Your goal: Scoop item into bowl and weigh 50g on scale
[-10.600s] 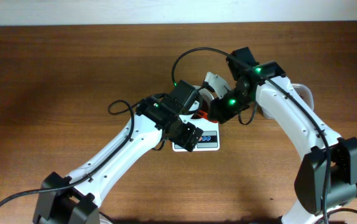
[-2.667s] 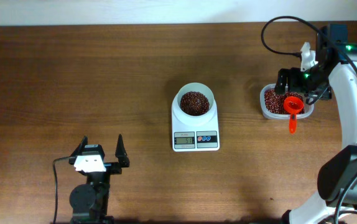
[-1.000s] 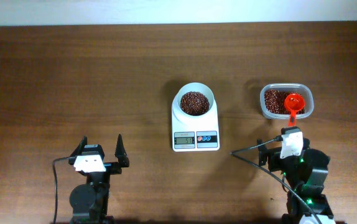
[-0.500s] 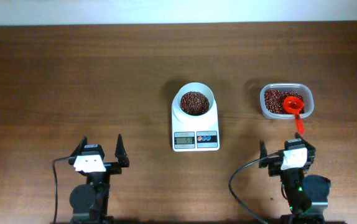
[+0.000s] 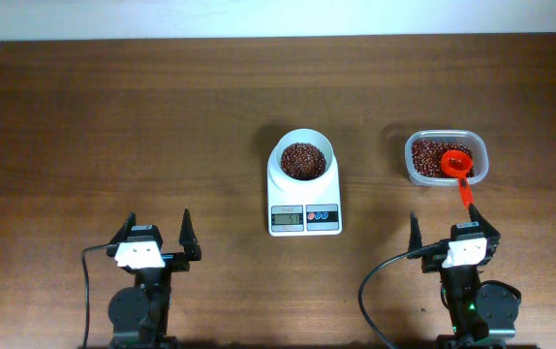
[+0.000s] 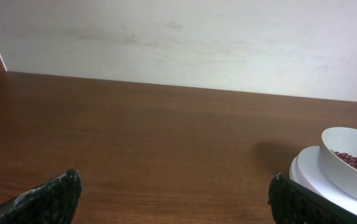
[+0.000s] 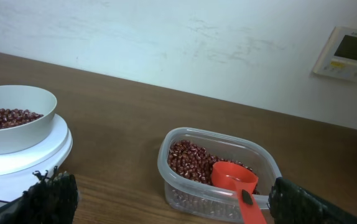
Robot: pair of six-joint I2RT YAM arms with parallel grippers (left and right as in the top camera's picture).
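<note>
Since half a second ago the right gripper [image 5: 452,231] has drawn a little further back toward the near edge of the table [image 5: 113,116] and now sits squarely there, facing forward. A second ago it was still angled and closer to the clear tub [image 5: 481,145]; nearly three seconds ago its arm reached over that tub with the red scoop [image 5: 457,163]. Now the scoop lies loose in the tub on the beans [image 5: 425,155] left there, its handle sticking out over the near rim and slanting toward the right. The right gripper's fingers are spread wide and carry nothing; in the right wrist view they frame the tub and scoop ahead, well apart from them.

Across the same frames the left gripper [image 5: 157,226] has not shifted. It rests near the front edge on the left side, fingers likewise spread and empty, far from everything else on the table.

At the table's centre nothing has changed. The white bowl [image 5: 303,134] stands on the round plate of the scale [image 5: 304,197], and a heap of the same dark reddish-brown beans fills its middle. The scale's grey display faces the near edge with three round buttons beside it; its digits are too small to read. The tub stands to the right of the scale, clearly apart from it.
</note>
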